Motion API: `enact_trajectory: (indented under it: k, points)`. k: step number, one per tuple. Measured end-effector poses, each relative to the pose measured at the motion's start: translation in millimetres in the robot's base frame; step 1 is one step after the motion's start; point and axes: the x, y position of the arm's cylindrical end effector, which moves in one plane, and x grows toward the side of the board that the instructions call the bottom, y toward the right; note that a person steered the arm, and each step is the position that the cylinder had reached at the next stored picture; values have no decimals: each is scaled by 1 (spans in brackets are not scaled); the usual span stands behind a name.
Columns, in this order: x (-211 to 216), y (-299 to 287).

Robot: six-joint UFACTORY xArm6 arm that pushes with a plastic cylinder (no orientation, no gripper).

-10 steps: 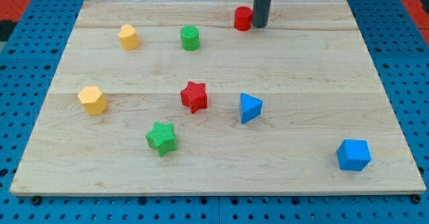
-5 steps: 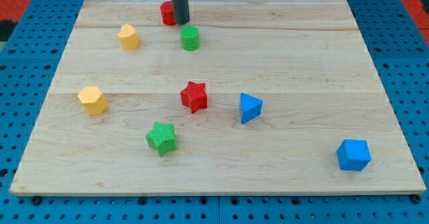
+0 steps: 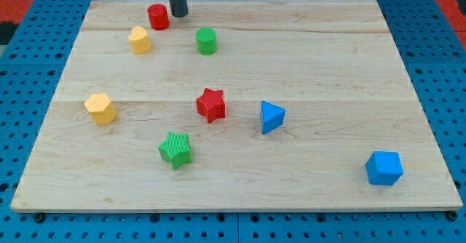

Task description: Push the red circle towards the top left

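Now the red circle [image 3: 158, 17] has slid further left along the worktop [image 3: 328, 68], stopping above the yellow block [image 3: 140, 40]; my tip [image 3: 178, 14] trails just right, seemingly apart.

No readable text, labels, brands, numbers or signs anywhere in the camera view. The wooden tabletop [image 3: 306, 61] shows only bare grain and plank seams, and the blocks' faces are smooth and plain, no lettering. The blue perforated surface [image 3: 22, 90] around it bears plain holes, no markings.
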Motion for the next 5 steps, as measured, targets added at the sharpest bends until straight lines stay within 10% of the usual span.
enact_trajectory:
  k: [5]
  points:
    - [4, -62]
